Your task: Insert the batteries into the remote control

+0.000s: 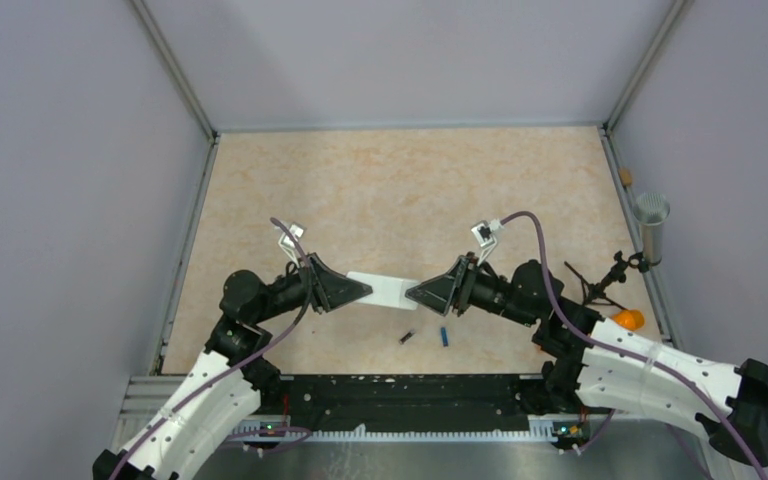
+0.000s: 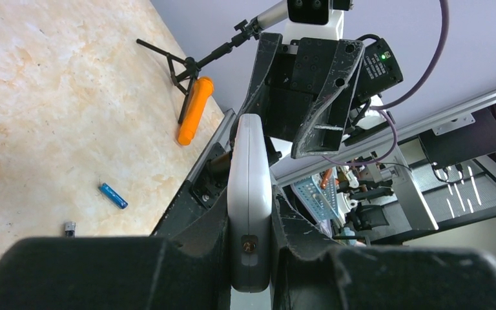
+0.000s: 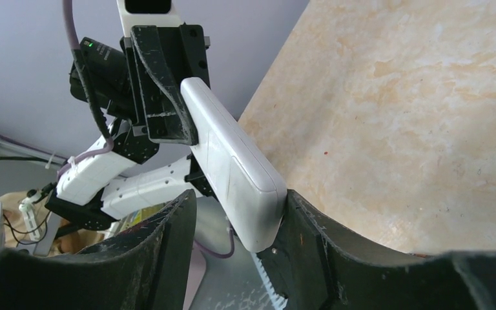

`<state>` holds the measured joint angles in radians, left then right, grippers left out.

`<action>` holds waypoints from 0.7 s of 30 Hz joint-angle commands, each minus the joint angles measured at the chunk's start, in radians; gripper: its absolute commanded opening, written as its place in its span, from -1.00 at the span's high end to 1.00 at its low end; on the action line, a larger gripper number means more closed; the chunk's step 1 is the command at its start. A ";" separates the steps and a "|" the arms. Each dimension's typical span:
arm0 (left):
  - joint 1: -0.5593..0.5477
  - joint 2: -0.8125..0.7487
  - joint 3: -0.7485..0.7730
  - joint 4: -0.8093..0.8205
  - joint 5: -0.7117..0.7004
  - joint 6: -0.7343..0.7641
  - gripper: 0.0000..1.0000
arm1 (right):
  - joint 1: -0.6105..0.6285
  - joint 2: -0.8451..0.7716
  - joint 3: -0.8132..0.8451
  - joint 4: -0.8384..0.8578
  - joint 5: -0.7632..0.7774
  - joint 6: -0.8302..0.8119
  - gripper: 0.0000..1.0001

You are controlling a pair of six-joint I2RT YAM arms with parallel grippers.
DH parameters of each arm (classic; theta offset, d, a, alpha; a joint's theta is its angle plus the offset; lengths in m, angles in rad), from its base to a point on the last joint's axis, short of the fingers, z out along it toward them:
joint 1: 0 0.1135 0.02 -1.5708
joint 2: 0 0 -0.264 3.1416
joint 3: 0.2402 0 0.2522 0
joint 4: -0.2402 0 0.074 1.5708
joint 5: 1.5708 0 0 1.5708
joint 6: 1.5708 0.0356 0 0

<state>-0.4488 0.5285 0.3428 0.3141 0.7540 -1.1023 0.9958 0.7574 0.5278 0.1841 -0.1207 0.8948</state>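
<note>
Fingers (image 2: 200,236) of the left gripper (image 1: 360,290) are clamped tight on the remote control (image 1: 382,290). From the left wrist the white body shows edge-on, squeezed between them with a finger on each flat face. The handset is up off the table (image 1: 380,190), hanging in the air between the two arms, and the left gripper has it by its left end.

At the other end, the right gripper (image 1: 417,293) has its fingers spread wider than the remote is thick. From the right wrist, one finger (image 3: 310,245) touches the handset's corner while the other (image 3: 168,245) stands apart from it with a clear gap. So the right gripper straddles that end without pinching it.

Down on the table, both batteries lie loose toward the near edge, just below the remote in the overhead view. The dark battery (image 1: 407,337) is on the left and the blue battery (image 1: 444,336) on the right, close together but not touching — neither one near a finger.

Out at the right side, an orange object (image 1: 628,320) lies at the foot of a black stand (image 1: 600,285). A microphone with a metal mesh head is held up on the stand.
</note>
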 commanded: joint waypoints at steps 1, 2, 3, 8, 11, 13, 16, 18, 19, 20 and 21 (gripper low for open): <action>-0.001 0.012 0.015 0.071 0.004 -0.008 1.00 | -0.008 0.013 -0.016 0.096 -0.020 0.020 -0.02; -0.002 0.015 0.015 0.079 0.005 -0.010 1.00 | -0.007 0.017 -0.018 0.100 -0.022 0.022 -0.01; -0.002 0.017 0.015 0.085 0.005 -0.012 1.00 | -0.007 0.023 -0.019 0.103 -0.023 0.024 -0.01; -0.001 0.027 0.015 0.098 0.011 -0.021 1.00 | -0.007 0.029 -0.022 0.116 -0.029 0.026 0.05; -0.002 0.028 0.014 0.098 0.011 -0.019 1.00 | -0.008 0.035 -0.024 0.123 -0.035 0.027 0.09; -0.002 0.031 0.013 0.097 0.012 -0.019 1.00 | -0.007 0.042 -0.026 0.133 -0.041 0.031 0.11; -0.001 0.035 0.012 0.100 0.013 -0.021 1.00 | -0.007 0.054 -0.025 0.154 -0.053 0.031 0.27; -0.001 0.035 0.012 0.099 0.012 -0.021 1.00 | -0.008 0.061 -0.021 0.160 -0.058 0.032 0.45; -0.001 0.037 0.012 0.099 0.013 -0.021 1.00 | -0.008 0.062 -0.019 0.162 -0.061 0.032 0.55; -0.002 0.037 0.012 0.099 0.013 -0.021 1.00 | -0.008 0.060 -0.020 0.163 -0.063 0.029 0.65; -0.002 0.035 0.010 0.099 0.013 -0.022 1.00 | -0.007 0.057 -0.020 0.163 -0.064 0.027 0.76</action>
<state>-0.4458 0.5545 0.3428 0.3630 0.7662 -1.1240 0.9871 0.8127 0.5022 0.2626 -0.1486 0.9306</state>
